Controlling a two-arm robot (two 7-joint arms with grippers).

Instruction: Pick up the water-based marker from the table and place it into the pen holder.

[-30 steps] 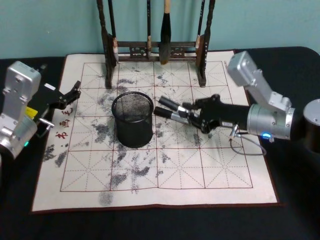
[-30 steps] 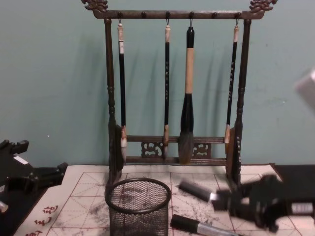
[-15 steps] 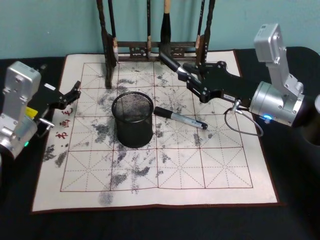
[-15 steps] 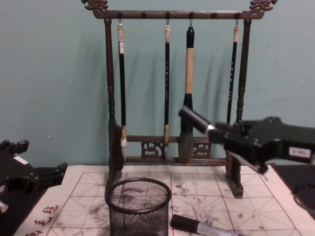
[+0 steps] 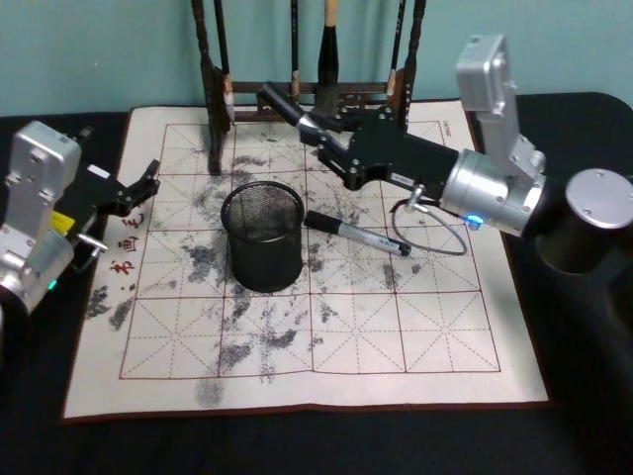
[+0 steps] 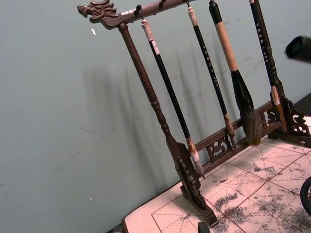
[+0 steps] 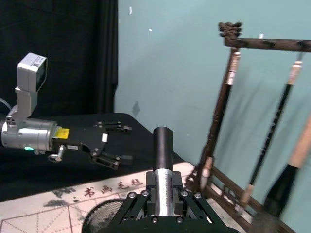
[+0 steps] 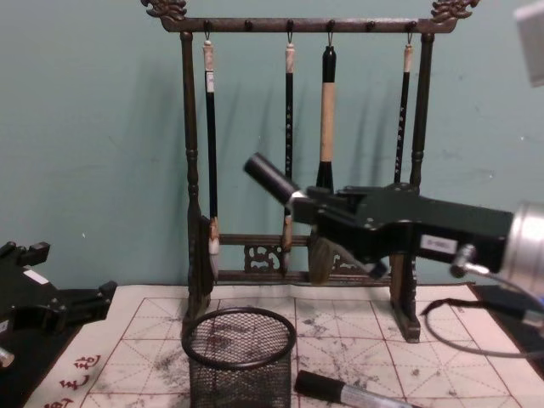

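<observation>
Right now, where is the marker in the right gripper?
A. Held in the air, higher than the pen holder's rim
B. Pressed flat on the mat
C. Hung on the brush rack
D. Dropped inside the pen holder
A: the right gripper is shut on the water-based marker, holding it tilted, cap end out, well above the pen holder. The left gripper sits parked at the mat's left edge.

The right gripper (image 5: pixel 331 143), clamped on the water-based marker (image 5: pixel 285 105), reaches over the mat; the left gripper (image 5: pixel 146 184) sits parted at its left edge.
</observation>
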